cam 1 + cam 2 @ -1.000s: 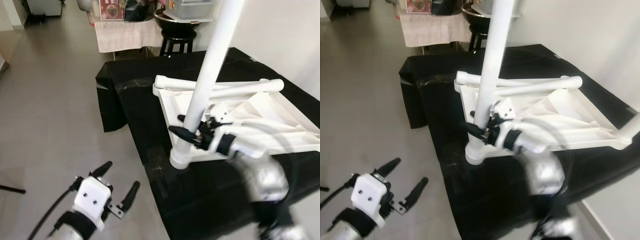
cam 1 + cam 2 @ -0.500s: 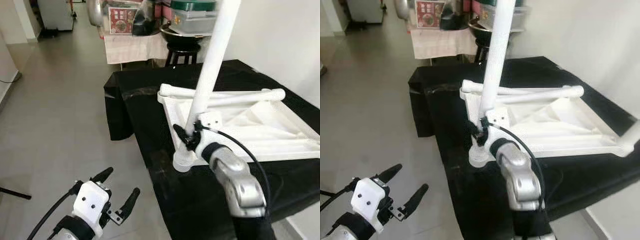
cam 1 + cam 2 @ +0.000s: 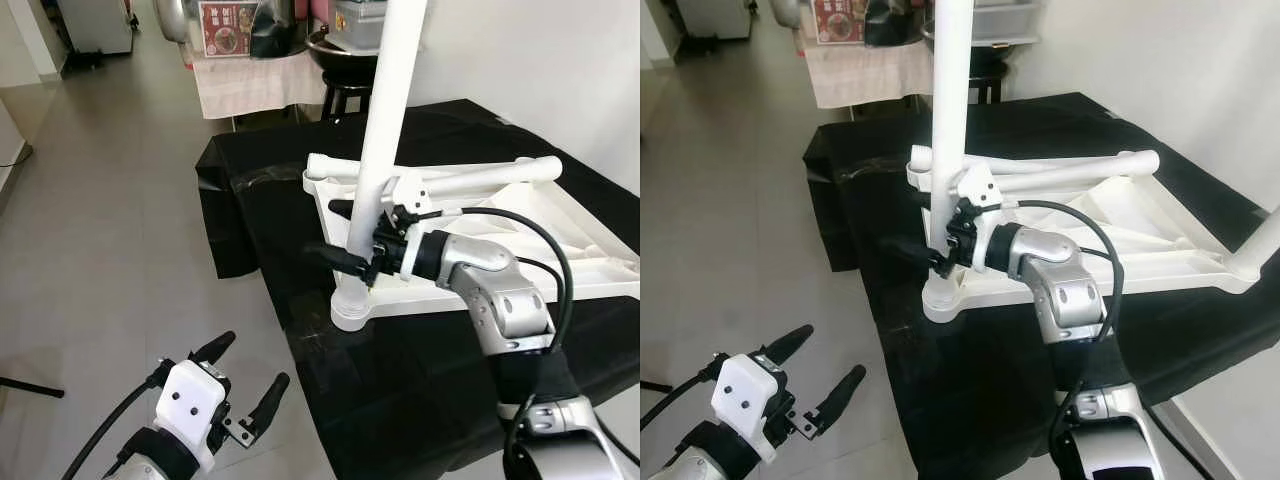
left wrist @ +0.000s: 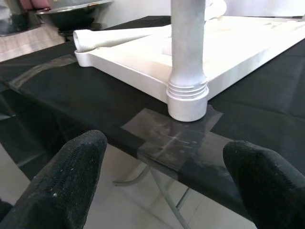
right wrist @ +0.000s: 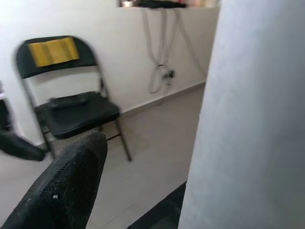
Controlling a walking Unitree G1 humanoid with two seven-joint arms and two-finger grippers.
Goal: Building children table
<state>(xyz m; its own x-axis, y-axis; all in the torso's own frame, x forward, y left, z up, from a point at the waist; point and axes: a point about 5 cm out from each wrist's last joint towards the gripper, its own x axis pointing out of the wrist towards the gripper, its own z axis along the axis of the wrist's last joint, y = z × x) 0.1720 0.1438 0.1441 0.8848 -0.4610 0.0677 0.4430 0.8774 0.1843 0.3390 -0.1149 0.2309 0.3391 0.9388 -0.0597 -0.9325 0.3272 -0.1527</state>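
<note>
Right pincer point(image 3: 350, 232) fingers spread around upright leg point(image 3: 375, 140) (in tabletop point(image 3: 560, 250) corner socket) — left pincer point(image 3: 245, 375) released, over floor.

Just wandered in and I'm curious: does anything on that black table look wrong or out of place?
Nothing looks broken or spilled. The white tabletop lies upside down on the black table, which suits assembly. Two legs stand upright in their corner sockets, two other legs lie loose across the tabletop. Right gripper is at one upright leg.

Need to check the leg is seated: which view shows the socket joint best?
Left wrist view: the upright leg enters the corner socket close up, threads visible. Eye views show it smaller; the right wrist view has just the leg's side.
</note>
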